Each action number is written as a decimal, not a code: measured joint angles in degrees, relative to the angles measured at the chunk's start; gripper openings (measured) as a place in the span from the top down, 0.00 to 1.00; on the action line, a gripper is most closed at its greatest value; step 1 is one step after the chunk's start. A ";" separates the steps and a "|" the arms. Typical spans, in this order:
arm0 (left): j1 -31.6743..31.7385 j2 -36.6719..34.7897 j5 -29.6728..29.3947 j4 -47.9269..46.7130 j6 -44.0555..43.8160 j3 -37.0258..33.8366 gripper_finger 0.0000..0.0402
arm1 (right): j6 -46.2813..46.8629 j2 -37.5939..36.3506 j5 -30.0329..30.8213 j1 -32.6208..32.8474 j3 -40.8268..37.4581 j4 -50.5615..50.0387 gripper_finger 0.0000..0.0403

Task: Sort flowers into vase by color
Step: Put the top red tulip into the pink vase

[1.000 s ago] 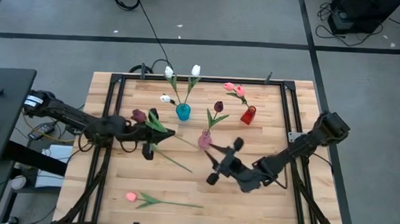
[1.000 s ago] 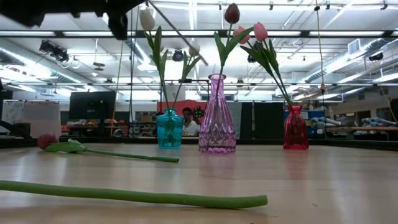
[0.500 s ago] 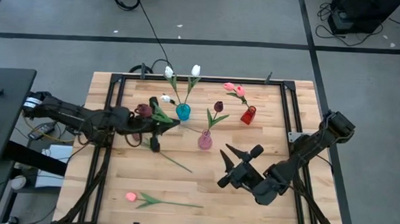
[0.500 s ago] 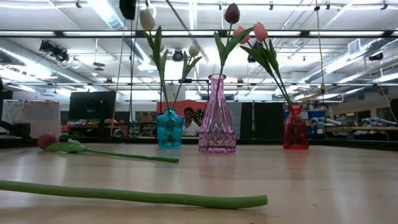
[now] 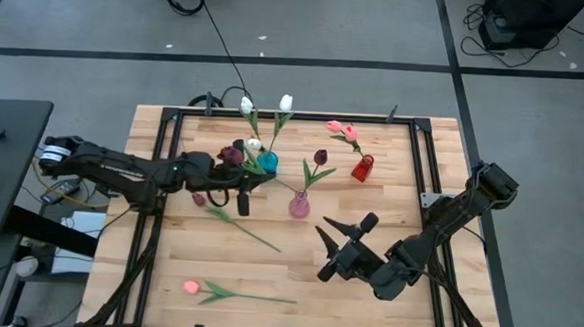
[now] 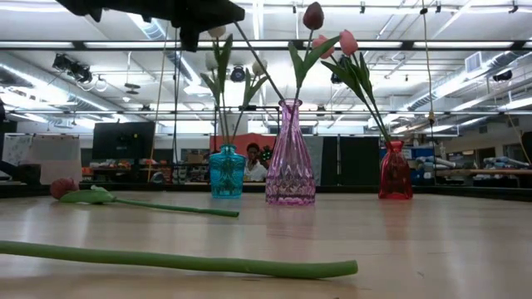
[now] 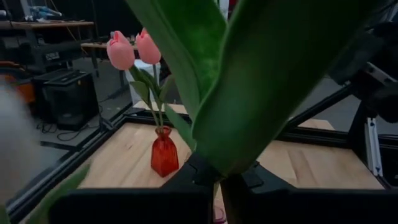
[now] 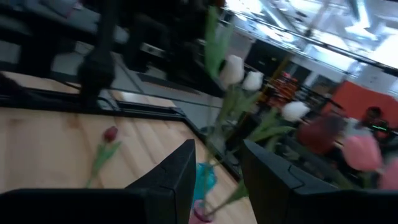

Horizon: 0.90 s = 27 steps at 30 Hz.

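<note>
My left gripper (image 5: 237, 183) is shut on a dark maroon tulip (image 5: 234, 155), high above the table between the blue vase (image 5: 267, 163) and the purple vase (image 5: 299, 206). Its leaves (image 7: 261, 81) fill the left wrist view. The blue vase holds white tulips (image 5: 247, 105). A maroon tulip (image 5: 319, 156) stands in the purple vase, and pink tulips (image 5: 342, 129) stand in the red vase (image 5: 362, 169). A second maroon tulip (image 5: 199, 199) and a pink one (image 5: 191, 288) lie flat on the table. My right gripper (image 5: 340, 248) is open, near-right of the purple vase. My left gripper pinches the maroon tulip's stem (image 7: 219, 198) just below its leaves, coming about level from the table's left, fingers across the stem. The tulip is lifted clear and slants. Its head points far-left, and its bare stem (image 6: 259, 62) runs down to the purple vase's mouth; whether it is inside, I cannot tell.
The three vases stand in a row across the table's far half. The lying maroon tulip's stem (image 5: 253, 234) crosses the middle, and the pink tulip's stem (image 6: 166, 260) lies along the near edge. A dark metal frame (image 5: 160, 157) borders the table. A person (image 6: 250, 158) sits in the room beyond.
My left gripper has carried the maroon tulip toward the table's far and right edges, closer to the blue and purple vases; its head now sits beside the blue vase. My right gripper has drawn back from the purple vase toward the near and right edges.
</note>
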 joint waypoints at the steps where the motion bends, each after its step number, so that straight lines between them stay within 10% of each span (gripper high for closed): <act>1: 0.16 0.18 0.16 0.01 0.00 0.00 0.96 | 0.00 0.00 -1.29 -0.02 0.00 0.00 0.66; 12: 1.53 4.28 4.66 0.43 -1.38 2.10 0.96 | -2.70 0.02 -13.86 -0.13 0.00 3.71 0.66; 27: 2.66 12.13 7.82 -14.04 -1.60 13.23 0.96 | -6.32 0.04 -12.38 -1.71 0.00 8.15 0.66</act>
